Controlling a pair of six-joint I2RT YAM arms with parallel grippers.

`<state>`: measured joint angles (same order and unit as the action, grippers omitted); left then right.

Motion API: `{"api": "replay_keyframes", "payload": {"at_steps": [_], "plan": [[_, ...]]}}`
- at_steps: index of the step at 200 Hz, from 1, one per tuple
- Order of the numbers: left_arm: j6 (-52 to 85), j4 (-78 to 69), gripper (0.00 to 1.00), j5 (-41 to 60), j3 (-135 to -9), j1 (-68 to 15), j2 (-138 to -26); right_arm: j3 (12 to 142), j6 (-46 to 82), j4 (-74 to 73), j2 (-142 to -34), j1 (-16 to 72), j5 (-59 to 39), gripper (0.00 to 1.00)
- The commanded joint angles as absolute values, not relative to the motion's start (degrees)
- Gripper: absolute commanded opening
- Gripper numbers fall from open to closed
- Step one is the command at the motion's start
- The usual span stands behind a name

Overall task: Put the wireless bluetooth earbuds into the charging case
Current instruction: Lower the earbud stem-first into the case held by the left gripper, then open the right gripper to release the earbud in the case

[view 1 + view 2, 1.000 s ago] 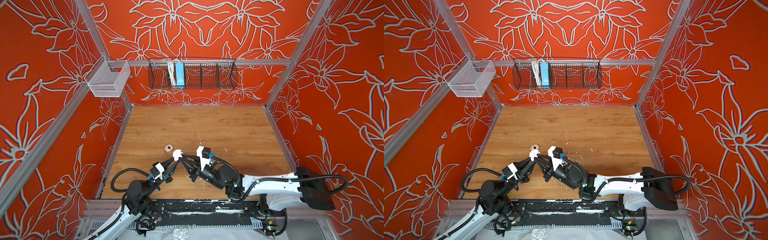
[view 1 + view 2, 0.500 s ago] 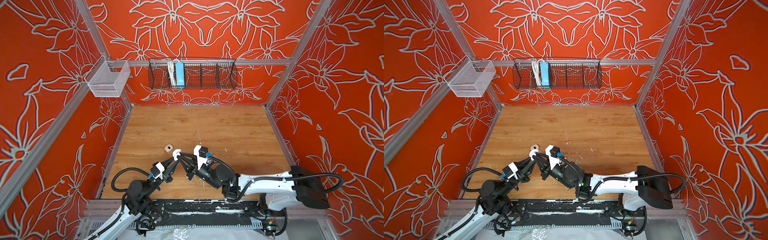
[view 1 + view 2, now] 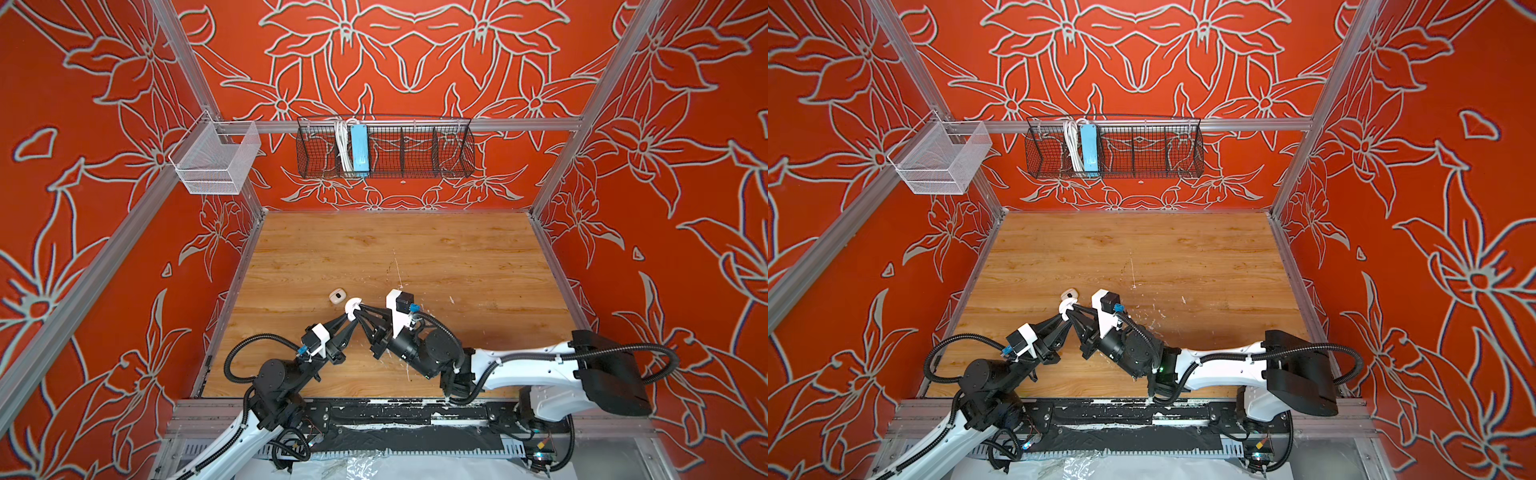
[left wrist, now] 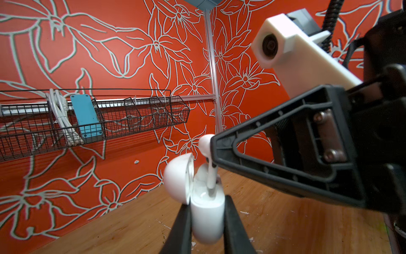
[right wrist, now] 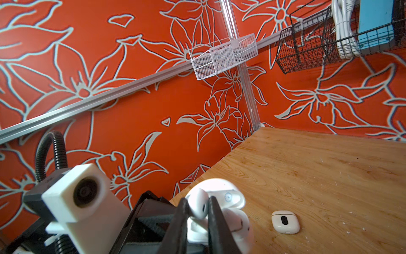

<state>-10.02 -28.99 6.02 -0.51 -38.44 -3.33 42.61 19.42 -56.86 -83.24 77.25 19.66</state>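
Right gripper (image 5: 197, 203) shifted leftward, glossy stemmed earbud (image 4: 206, 143) entering rounded white case (image 4: 207, 216).

Earbuds (image 4: 205, 141) (image 4: 201, 174): two. Open case (image 4: 206, 215), closed case (image 5: 285, 221): two. Left hand (image 4: 206, 202), right hand (image 5: 197, 201): two. Black basket (image 3: 384, 149), white basket (image 3: 216, 160): two.

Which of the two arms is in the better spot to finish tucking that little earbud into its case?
The right. The right gripper pinches the earbud, its stem pointing down into the open charging case. The left gripper only grips that case.
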Motion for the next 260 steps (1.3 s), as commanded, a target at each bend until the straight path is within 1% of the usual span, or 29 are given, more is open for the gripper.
{"api": "replay_keyframes", "payload": {"at_steps": [1, 84, 129, 188, 228, 260], "plan": [[-9.71, -30.67, 0.0, 5.54, 1.49, -38.85, -2.2, 43.86, 21.18, -58.03, -83.93, 77.43, 21.18, 0.06], [-9.51, -30.39, 0.0, 5.52, 1.54, -38.85, -1.54, 41.97, 23.55, -55.42, -83.23, 77.44, 25.11, 0.06], [-9.4, -30.41, 0.0, 5.54, 1.49, -38.85, -1.46, 42.82, 30.54, -51.51, -84.78, 77.48, 25.18, 0.06], [-9.29, -30.15, 0.0, 5.34, 1.5, -38.85, -1.06, 41.11, 39.97, -50.32, -85.92, 77.56, 27.6, 0.05], [-9.23, -30.14, 0.0, 5.16, 1.49, -38.85, -1.08, 42.04, 41.75, -46.1, -86.26, 78.0, 30.37, 0.05], [-9.32, -30.1, 0.0, 5.03, 1.58, -38.85, -1.03, 43.32, 38.81, -44.35, -86.81, 80.14, 34.54, 0.05]]}}
